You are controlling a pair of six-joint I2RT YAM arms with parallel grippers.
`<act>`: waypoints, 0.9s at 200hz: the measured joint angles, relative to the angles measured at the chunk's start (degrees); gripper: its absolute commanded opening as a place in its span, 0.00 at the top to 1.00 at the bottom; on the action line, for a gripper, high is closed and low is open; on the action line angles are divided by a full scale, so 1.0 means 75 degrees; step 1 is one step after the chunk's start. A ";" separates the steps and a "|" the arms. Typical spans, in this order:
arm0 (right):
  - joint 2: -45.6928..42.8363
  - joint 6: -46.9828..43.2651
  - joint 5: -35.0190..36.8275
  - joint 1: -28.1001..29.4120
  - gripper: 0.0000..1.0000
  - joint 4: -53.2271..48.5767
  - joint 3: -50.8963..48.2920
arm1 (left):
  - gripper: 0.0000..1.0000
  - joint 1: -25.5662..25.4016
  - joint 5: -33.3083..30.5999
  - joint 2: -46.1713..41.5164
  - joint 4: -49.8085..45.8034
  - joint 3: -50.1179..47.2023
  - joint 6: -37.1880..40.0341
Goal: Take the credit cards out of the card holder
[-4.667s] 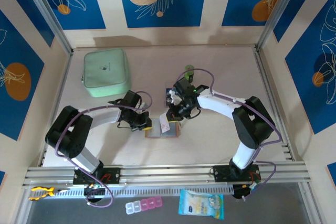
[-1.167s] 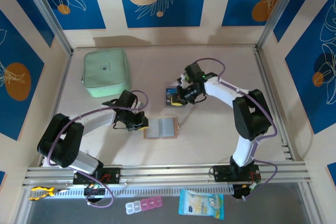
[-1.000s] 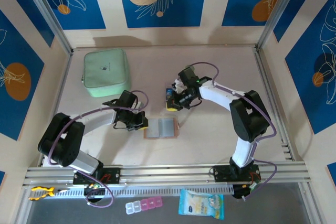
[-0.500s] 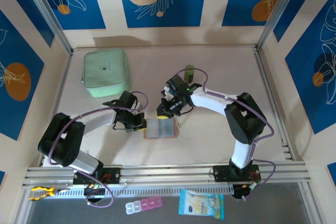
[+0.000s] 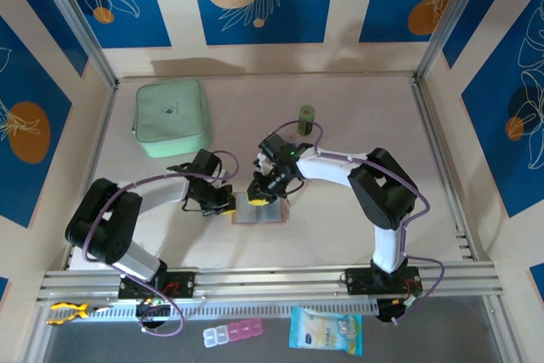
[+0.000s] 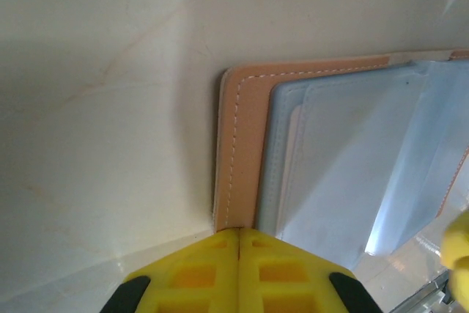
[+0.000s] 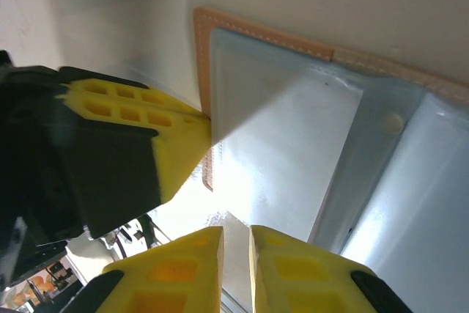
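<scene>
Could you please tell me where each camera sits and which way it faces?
Top external: above and behind, looking down at the table; left arm, right arm show.
Left wrist: close over the card holder's edge, facing down; shut left fingers show.
Right wrist: close over the holder's pockets; right fingers and a left finger show.
All share the card holder.

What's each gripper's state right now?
Left gripper: closed, tips against the card holder's tan edge.
Right gripper: slightly open over the holder's pockets, nothing visibly held.
</scene>
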 measured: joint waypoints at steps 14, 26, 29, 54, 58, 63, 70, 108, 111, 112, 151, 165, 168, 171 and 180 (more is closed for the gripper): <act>0.0099 0.0000 0.0064 0.0087 0.79 -0.0009 0.0000 | 1.00 0.0012 0.0003 0.0000 0.0000 0.0000 0.0000; 0.0178 0.0000 0.0114 0.0143 0.78 -0.0035 0.0003 | 1.00 0.0012 0.0003 0.0000 0.0000 0.0000 0.0003; 0.0195 0.0003 0.0134 0.0149 0.78 -0.0035 0.0003 | 1.00 0.0015 0.0006 0.0000 0.0000 0.0000 0.0003; 0.0335 0.0003 0.0204 0.0204 0.77 -0.0067 0.0023 | 1.00 0.0032 0.0006 0.0000 0.0000 0.0000 0.0015; 0.0350 0.0003 0.0224 0.0210 0.77 -0.0073 0.0026 | 1.00 0.0035 0.0006 0.0000 0.0000 0.0000 0.0029; 0.0361 0.0003 0.0251 0.0221 0.77 -0.0087 0.0032 | 1.00 0.0038 0.0006 0.0000 0.0000 0.0000 0.0035; 0.0373 0.0003 0.0280 0.0230 0.77 -0.0102 0.0055 | 1.00 0.0044 0.0006 0.0000 0.0000 0.0000 0.0055; 0.0434 0.0000 0.0446 0.0242 0.76 -0.0149 0.0286 | 1.00 0.0047 0.0006 0.0000 0.0000 0.0000 0.0064; 0.0449 0.0000 0.0458 0.0242 0.77 -0.0149 0.0312 | 1.00 0.0047 0.0009 0.0003 0.0000 0.0000 0.0064; 0.0458 0.0000 0.0463 0.0242 0.77 -0.0154 0.0326 | 1.00 0.0047 0.0009 0.0003 0.0000 0.0000 0.0064; 0.0597 -0.0003 0.0595 0.0245 0.77 -0.0233 0.0481 | 1.00 0.0047 0.0026 0.0009 0.0023 -0.0012 0.0064; 0.0618 -0.0003 0.0647 0.0251 0.77 -0.0283 0.0484 | 1.00 0.0047 0.0032 0.0009 0.0026 -0.0015 0.0061; 0.0621 -0.0003 0.0656 0.0251 0.77 -0.0291 0.0490 | 1.00 0.0050 0.0032 0.0009 0.0023 -0.0015 0.0061; 0.0627 -0.0003 0.0664 0.0254 0.77 -0.0297 0.0490 | 1.00 0.0050 0.0032 0.0009 0.0023 -0.0015 0.0061; 0.0632 -0.0003 0.0714 0.0271 0.77 -0.0318 0.0498 | 1.00 0.0052 0.0032 0.0009 0.0023 -0.0015 0.0061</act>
